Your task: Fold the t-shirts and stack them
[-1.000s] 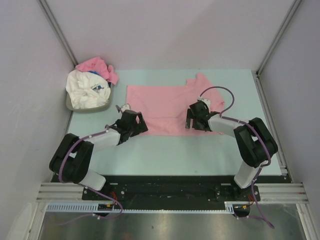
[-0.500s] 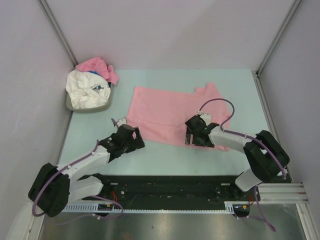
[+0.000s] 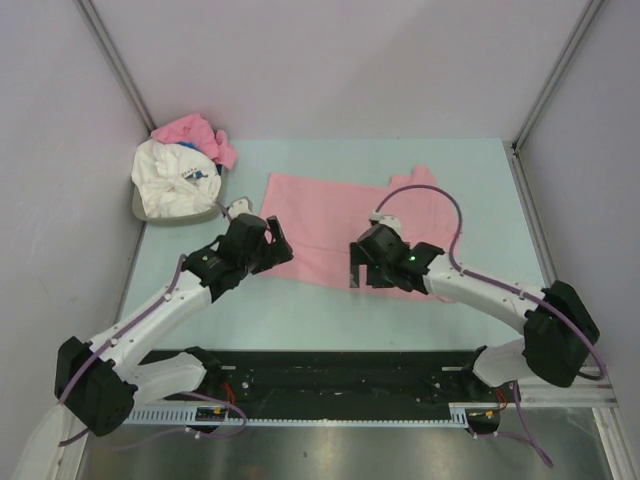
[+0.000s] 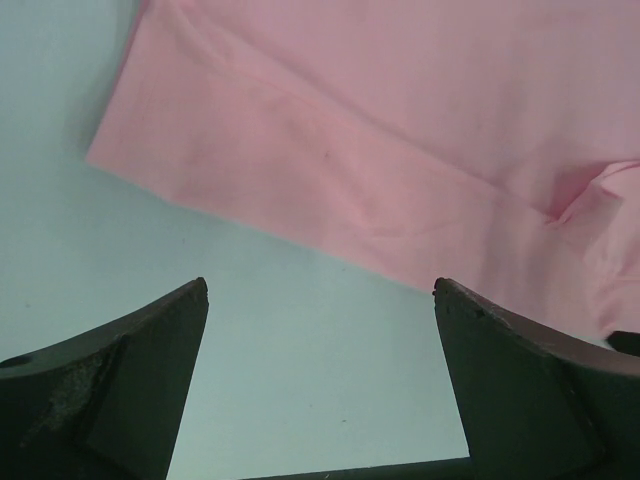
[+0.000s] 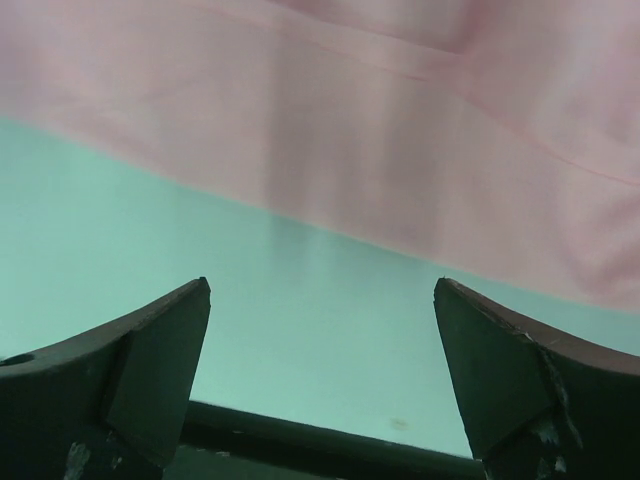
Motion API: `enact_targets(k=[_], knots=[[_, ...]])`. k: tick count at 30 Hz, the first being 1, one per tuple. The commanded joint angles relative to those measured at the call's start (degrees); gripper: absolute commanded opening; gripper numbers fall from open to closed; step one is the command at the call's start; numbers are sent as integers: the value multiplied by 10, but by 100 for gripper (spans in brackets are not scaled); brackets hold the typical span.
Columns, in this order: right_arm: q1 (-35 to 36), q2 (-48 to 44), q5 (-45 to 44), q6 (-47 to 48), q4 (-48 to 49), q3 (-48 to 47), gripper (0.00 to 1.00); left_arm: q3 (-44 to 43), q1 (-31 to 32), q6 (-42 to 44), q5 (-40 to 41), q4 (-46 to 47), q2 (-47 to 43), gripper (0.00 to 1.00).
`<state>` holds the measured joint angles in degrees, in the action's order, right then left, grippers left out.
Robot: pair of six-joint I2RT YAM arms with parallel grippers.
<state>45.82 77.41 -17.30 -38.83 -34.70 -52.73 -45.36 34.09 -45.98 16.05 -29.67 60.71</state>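
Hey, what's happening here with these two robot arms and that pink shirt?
Two robot arms are working on a pink t-shirt that lies spread on the table. The left pincer and right pincer are both open and empty, poised at the shirt's near edge. A bin at the far left holds a crumpled white tee and a second pink tee, not yet folded.

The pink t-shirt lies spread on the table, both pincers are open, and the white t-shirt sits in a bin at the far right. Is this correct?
Not quite: the bin with the white t-shirt is at the far left, as the top external view shows. The rest holds.
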Motion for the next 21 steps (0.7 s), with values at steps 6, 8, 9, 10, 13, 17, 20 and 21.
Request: enact_targets(k=[6,8,9,10,13,17,20,21], knots=[[66,199,220,82,238,-160,100,-186,-94,45,20,-52,34,100],[66,243,240,88,265,-188,100,-200,-138,52,-2,-56,31,100],[68,255,242,90,286,-212,100,-203,-147,56,-5,-56,30,100],[69,281,246,96,294,-226,100,-203,-159,59,-14,-56,28,100],[69,316,270,98,328,-264,100,-192,-188,59,-20,-54,15,100],[71,388,294,84,359,-303,100,-135,-198,49,-27,-29,-14,100],[77,422,303,76,362,-322,100,-116,-201,44,-27,-29,-21,100],[80,429,303,77,360,-323,100,-113,-200,44,-28,-30,-22,100]])
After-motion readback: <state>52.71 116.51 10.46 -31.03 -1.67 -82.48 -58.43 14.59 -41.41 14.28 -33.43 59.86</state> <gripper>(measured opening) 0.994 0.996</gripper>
